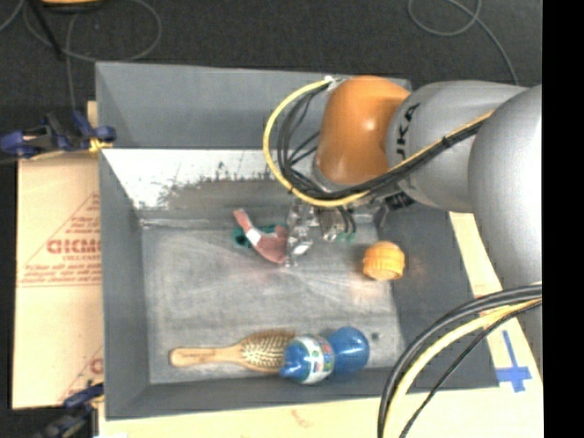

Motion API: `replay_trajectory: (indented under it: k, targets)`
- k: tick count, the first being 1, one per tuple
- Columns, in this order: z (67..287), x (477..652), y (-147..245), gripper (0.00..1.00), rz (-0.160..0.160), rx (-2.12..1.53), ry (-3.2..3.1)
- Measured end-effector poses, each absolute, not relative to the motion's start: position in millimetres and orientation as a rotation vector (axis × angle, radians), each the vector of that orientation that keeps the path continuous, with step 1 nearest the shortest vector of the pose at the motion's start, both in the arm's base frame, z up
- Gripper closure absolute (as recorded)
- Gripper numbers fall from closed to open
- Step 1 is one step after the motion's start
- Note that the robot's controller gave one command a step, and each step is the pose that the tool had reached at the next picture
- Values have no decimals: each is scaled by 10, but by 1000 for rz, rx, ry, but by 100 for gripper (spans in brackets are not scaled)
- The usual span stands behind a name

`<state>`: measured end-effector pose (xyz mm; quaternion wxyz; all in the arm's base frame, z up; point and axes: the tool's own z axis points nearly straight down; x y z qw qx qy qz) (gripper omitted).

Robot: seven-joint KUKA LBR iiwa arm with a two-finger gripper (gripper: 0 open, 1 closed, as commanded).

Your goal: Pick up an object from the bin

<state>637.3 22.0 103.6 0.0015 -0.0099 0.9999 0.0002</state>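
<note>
As the gripper (299, 242) hung at the pink-and-teal thing (259, 242), we wanted it centred before lifting. Apart or together? We couldn't tell

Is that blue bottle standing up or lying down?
Lying down: the blue bottle rests lengthwise on the bin floor, next to the wooden hairbrush.

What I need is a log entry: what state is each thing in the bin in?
pink and teal thing: lying flat, beside the pincer.
pincer: down low, at that thing's right end.
orange ball: resting alone, apart from the pincer.
blue bottle: lying on its side.
wooden hairbrush: lying flat, head against the blue bottle.
</note>
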Motion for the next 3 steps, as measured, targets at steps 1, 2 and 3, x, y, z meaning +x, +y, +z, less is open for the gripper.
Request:
replay_trajectory:
  k: [1,2,3]
  targets:
    - [1137,6393,220,100,1,-31,3134]
    - [1213,6393,220,100,1,-31,3135]
    - [1276,6398,219,100,1,-30,3134]
